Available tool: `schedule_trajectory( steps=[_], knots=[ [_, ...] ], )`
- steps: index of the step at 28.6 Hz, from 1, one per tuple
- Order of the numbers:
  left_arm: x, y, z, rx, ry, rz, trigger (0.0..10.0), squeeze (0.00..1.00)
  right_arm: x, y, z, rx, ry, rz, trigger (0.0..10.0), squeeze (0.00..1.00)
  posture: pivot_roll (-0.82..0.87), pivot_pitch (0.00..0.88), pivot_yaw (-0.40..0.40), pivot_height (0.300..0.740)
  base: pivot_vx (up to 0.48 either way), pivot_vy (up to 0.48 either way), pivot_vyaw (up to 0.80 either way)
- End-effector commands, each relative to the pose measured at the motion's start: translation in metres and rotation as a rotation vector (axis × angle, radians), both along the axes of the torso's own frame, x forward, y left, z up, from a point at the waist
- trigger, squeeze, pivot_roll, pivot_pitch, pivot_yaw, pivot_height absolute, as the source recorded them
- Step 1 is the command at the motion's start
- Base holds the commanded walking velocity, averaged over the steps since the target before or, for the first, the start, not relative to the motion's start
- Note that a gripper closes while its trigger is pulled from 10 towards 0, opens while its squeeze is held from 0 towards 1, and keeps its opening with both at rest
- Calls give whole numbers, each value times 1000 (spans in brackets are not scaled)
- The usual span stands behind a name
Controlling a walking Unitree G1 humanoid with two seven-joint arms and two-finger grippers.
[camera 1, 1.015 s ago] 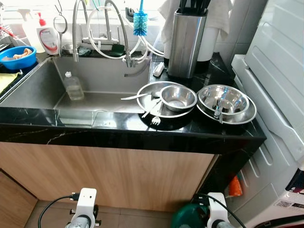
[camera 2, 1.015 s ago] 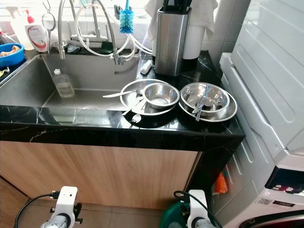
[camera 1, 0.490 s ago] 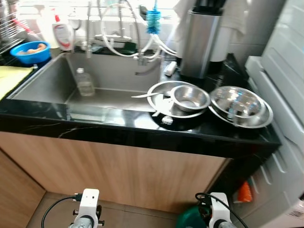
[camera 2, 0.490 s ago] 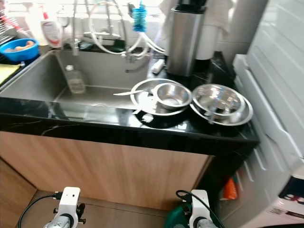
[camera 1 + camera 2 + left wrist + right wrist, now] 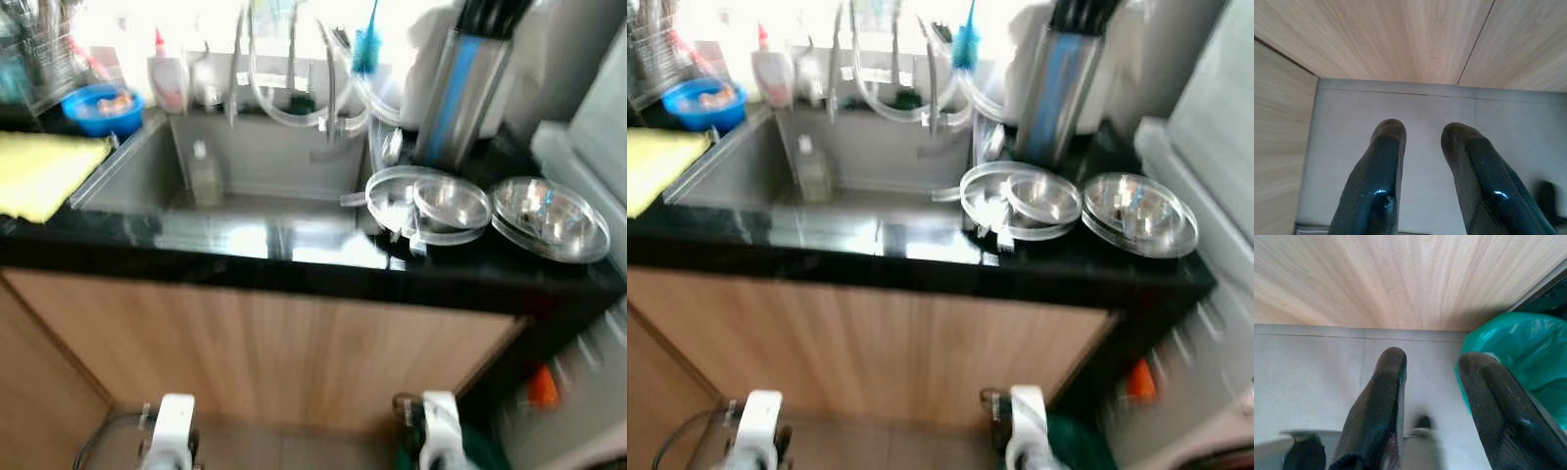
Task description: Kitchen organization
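Two steel bowls far above fingers.

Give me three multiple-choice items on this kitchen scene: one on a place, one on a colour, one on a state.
1. Where is the clear bottle?
A. in the sink
B. on the floor
C. on the yellow cloth

2. What colour is the bowl left of the sink?
A. red
B. blue
C. white

3. How is the left gripper?
A. shut on a spoon
B. open, holding nothing
C. shut on a bowl

Answers:
1 A, it stands inside the basin.
2 B, its rim is blue.
3 B, floor shows between its fingers.
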State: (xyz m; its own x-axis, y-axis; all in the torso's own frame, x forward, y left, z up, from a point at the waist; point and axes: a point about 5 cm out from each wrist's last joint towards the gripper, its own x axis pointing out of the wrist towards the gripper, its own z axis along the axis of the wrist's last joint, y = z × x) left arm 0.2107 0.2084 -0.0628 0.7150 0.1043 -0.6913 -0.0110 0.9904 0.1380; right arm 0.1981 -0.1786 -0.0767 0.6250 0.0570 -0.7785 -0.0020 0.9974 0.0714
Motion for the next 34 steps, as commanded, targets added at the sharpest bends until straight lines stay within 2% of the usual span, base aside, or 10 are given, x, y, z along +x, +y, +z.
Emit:
schedule_trajectory(
  steps=[1,9,19,34],
  knots=[
    [-1,-2,-1,-11,2,4,10000,0,0,-5,0,-7,0,-11,10000,0,-8,0,2,740,0,480,0],
    [-1,0,-1,-8,1,6,10000,0,0,-5,0,-5,-1,-13,10000,0,-7,0,5,740,0,450,0],
    [6,-1,4,-10,-42,-4,10000,0,0,-4,0,-2,-4,-17,10000,0,-5,0,7,740,0,0,0],
    [6,-6,4,-17,-41,-19,10000,0,0,-4,1,0,-11,-27,10000,0,-5,0,8,740,0,0,0]
  ],
)
